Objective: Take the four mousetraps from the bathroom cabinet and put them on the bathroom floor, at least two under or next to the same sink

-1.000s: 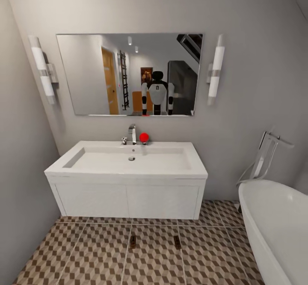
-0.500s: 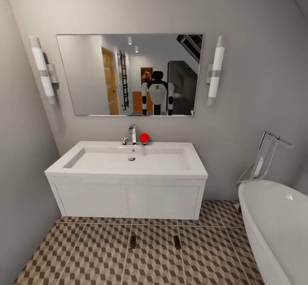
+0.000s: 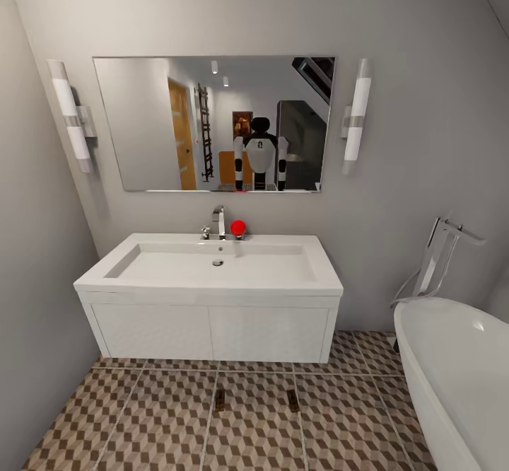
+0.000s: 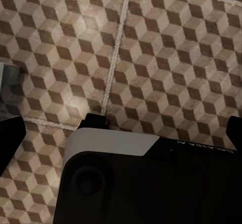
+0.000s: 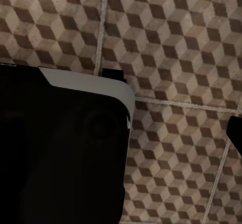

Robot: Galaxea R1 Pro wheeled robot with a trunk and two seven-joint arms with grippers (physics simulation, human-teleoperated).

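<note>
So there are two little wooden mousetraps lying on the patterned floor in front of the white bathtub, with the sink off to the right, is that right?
Not quite. The head view shows the two mousetraps lying on the patterned floor in front of the white sink, not the bathtub. It is the bathtub that sits off to the right.

Head camera faced the sink (image 3: 212, 273) straight on from mid-distance, floor (image 3: 162, 428) along frame bottom; both wrist cameras looked down close at that same tiling.
</note>
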